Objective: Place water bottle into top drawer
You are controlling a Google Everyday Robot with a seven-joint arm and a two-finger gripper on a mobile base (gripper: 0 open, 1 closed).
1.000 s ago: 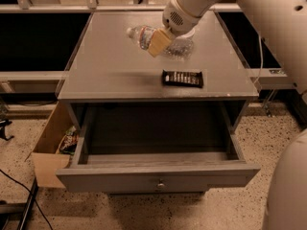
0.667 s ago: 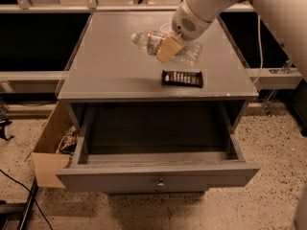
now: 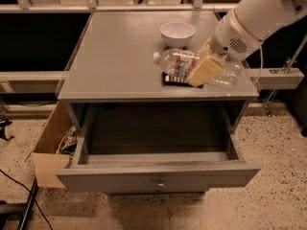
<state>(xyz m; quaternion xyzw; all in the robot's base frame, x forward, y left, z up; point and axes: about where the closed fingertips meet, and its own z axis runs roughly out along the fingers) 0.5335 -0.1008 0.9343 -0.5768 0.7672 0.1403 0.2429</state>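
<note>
The water bottle (image 3: pixel 180 63) is clear and crinkled, with a white cap at its left end and a red-and-white label. It lies sideways in the air over the front right of the cabinet top, held by my gripper (image 3: pixel 205 69), whose tan finger (image 3: pixel 205 71) crosses its middle. The white arm comes in from the upper right. The top drawer (image 3: pixel 158 178) is grey, pulled wide open below and in front of the bottle, with a small round knob (image 3: pixel 160 183) on its front. Its inside shows bare.
A white bowl (image 3: pixel 177 33) stands at the back of the grey cabinet top (image 3: pixel 115 56). A dark candy bar (image 3: pixel 173 80) lies under the bottle, mostly hidden. A tan wooden box (image 3: pixel 50 147) with snack packets sits left of the drawer. Speckled floor lies around.
The arm has carried the bottle forward, toward the cabinet's front edge above the candy bar. The bowl behind it has come into view.
</note>
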